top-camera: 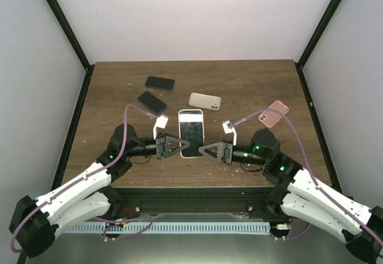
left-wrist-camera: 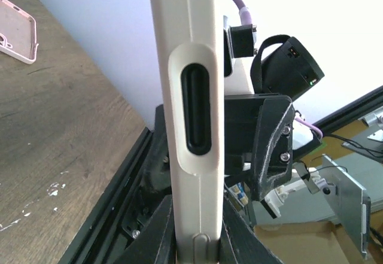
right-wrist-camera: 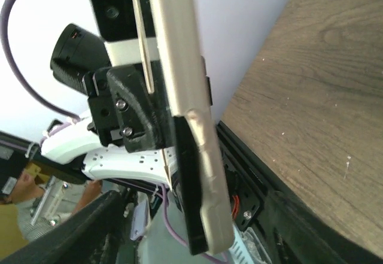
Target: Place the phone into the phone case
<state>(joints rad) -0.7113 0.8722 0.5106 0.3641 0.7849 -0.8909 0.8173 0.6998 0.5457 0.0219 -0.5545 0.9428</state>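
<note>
phone [top-camera: 191,133] in cream case [left-wrist-camera: 190,48]: screen up, over worktop [top-camera: 251,78] near edge, between both arms | left jaws: clamped tight on its left edge | right jaws: spread wide around right edge, clear of it

Cream phone case [left-wrist-camera: 191,96] flat, clamped by left gripper [left-wrist-camera: 197,240]; pink case [left-wrist-camera: 18,30] behind.

phone [top-camera: 191,133]: central, lying flat, screen up, display dark | case [left-wrist-camera: 190,96]: cream, fitted around phone's rim
</note>
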